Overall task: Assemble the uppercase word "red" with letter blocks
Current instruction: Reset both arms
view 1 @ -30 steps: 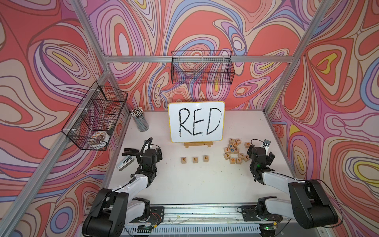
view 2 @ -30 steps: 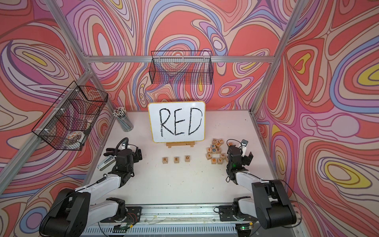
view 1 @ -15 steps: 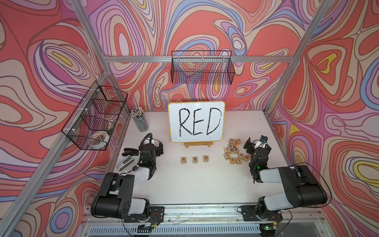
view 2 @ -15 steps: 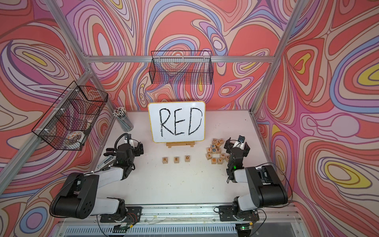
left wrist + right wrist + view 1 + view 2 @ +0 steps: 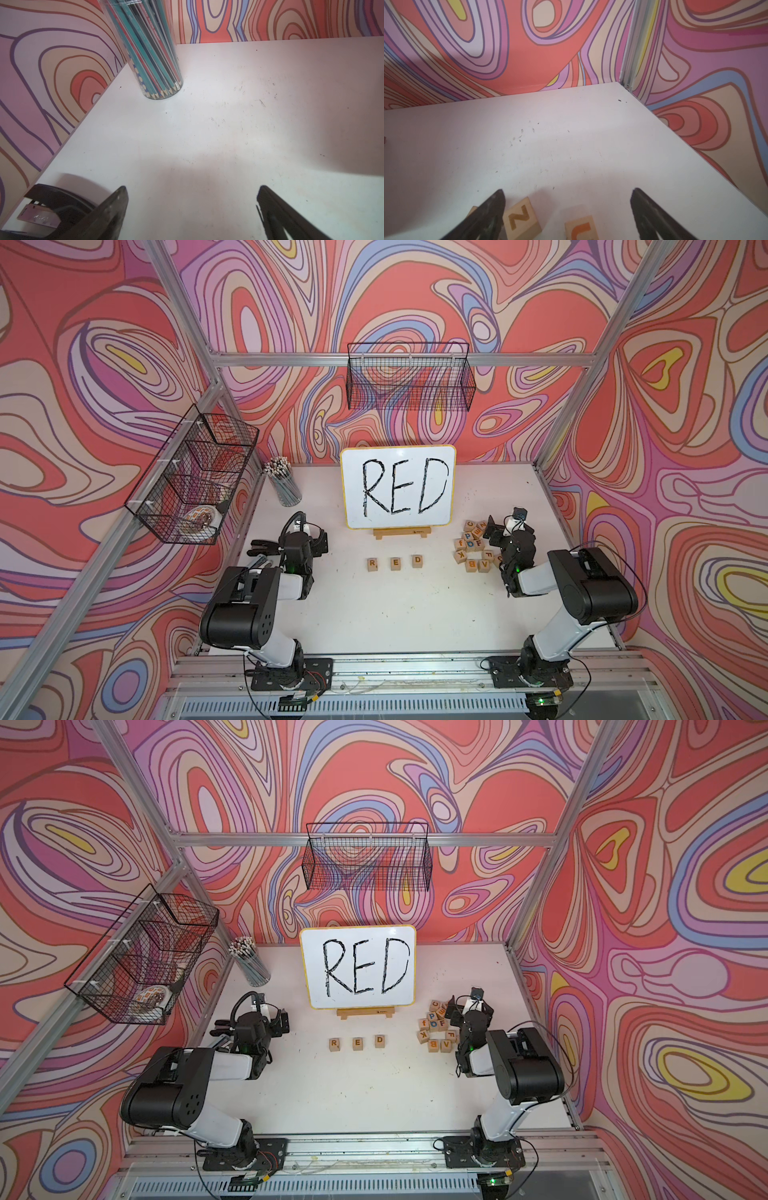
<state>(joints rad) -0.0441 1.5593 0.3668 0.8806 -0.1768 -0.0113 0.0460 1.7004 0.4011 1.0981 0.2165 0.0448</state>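
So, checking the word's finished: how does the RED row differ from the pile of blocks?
The row is three spaced blocks in a line; the pile is many, jumbled close together. The row's letters are all orange-brown capitals; the pile has some blue and lowercase. Both are pale wooden cubes.

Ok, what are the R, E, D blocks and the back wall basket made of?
The letter blocks look like pale, matte wood, with orange-brown letters, printed or painted. The back wall basket looks like black-coated metal wire: a thin, see-through grid.

Three letter blocks (R, E, D), two wire baskets, one whiteboard.
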